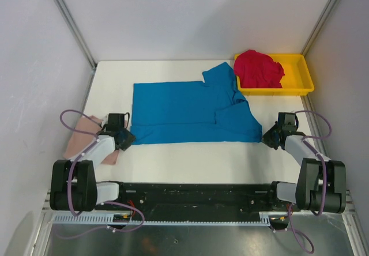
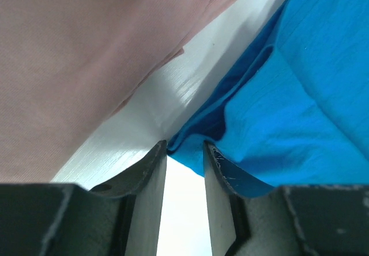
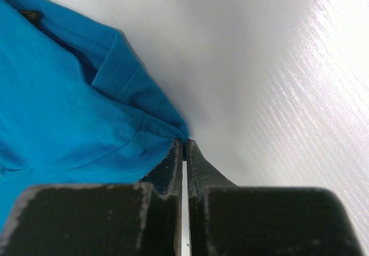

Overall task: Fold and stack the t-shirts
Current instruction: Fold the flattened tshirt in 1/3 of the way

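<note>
Landmark: bright blue cloth short-sleeved t-shirt (image 1: 190, 109), lying flat across the middle of the white table (image 1: 190, 161). It is partly folded over itself, and one sleeve sticks out at its far right corner.
Left gripper (image 2: 184, 146): sits at the blue t-shirt's near left corner. Its black fingers (image 2: 147, 181) are spread apart and bare table shows in the gap. The corner of the cloth lies right at the tips and is not clamped.
Right gripper (image 3: 184, 143): sits at the blue t-shirt's near right corner. The fingers are pressed together with only a thin slit between them. The hem corner touches the tips, but it cannot be told whether any cloth is caught in the slit.
Dusty pink cloth t-shirt (image 1: 78, 143): crumpled to the left of the blue t-shirt, with a strip of bare table between them. It lies partly under the left arm.
Crimson red cloth t-shirt (image 1: 258, 68): bunched in a heap just beyond the blue t-shirt's far right corner, inside the tray.
Shallow yellow plastic tray (image 1: 294, 89): just beside the blue t-shirt's protruding sleeve, on the right, holding the red heap.
Dark neck label (image 3: 29, 15): on the blue t-shirt, seen from the right wrist, well back from the pinched-together tips.
</note>
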{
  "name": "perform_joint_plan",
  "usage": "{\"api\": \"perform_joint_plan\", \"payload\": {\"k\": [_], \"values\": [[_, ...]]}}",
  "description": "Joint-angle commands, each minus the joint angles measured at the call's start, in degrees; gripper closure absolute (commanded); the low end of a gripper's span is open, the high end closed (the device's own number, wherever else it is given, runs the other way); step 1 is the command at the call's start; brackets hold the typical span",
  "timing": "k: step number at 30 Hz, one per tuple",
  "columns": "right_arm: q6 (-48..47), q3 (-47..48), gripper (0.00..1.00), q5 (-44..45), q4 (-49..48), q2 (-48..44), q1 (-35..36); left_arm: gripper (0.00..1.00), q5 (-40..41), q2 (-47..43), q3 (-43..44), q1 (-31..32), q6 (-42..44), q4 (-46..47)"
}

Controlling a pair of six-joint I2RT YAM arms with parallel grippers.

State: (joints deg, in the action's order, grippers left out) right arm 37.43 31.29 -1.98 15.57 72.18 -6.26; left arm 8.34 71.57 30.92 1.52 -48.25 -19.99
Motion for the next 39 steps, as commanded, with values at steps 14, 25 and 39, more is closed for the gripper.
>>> {"api": "perform_joint_plan", "payload": {"k": [14,25,39], "values": [[1.7,2.7,1.0,0.0,10.1,-3.9,-3.3,1.0,4.9,-3.3,1.1,-0.2,-2.7,-5.0],[8.0,2.6,1.0,-0.1,24.5,-9.4,-3.9,1.0,7.6,-13.3,-3.2,-0.2,-7.7,-12.9],[9.9,1.3,0.95,0.7,40.6,-22.1,-6.8,0.99,8.5,-27.0,-9.4,-0.2,-15.0,-21.3]]}}
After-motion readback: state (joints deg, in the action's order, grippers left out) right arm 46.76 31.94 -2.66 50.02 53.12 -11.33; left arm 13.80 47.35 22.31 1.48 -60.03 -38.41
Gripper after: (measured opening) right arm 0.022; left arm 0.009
